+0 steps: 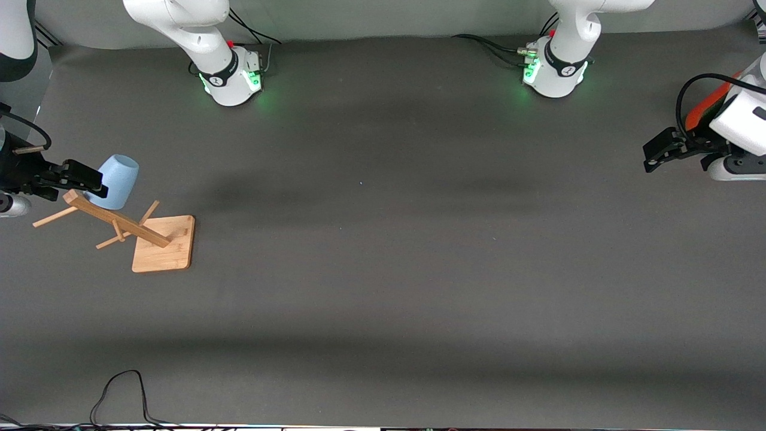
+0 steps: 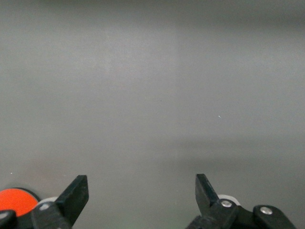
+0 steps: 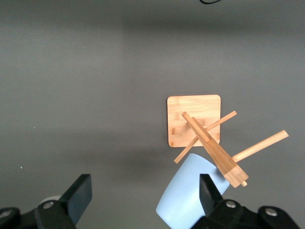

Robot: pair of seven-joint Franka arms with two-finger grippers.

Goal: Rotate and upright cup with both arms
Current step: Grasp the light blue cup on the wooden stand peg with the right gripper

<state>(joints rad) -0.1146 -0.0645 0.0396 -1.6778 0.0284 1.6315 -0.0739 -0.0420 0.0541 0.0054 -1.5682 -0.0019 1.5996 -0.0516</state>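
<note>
The pale blue cup (image 1: 118, 181) is tilted beside the top of the wooden rack's post (image 1: 114, 219), its bottom toward the arm bases. Whether it hangs on a peg is hidden. My right gripper (image 1: 102, 182) is open at the cup, up by the rack's top. In the right wrist view the cup (image 3: 183, 198) lies against the inner side of one finger (image 3: 208, 190), with the gripper (image 3: 143, 187) wide open around it. My left gripper (image 1: 657, 154) is open and empty over the table at the left arm's end, and waits; its wrist view (image 2: 140, 185) shows only bare table.
The rack's square wooden base (image 1: 164, 244) stands on the table at the right arm's end, with thin pegs (image 1: 55, 216) sticking out of the post. A black cable (image 1: 122, 392) loops at the table's near edge. An orange part (image 1: 709, 103) shows by the left wrist.
</note>
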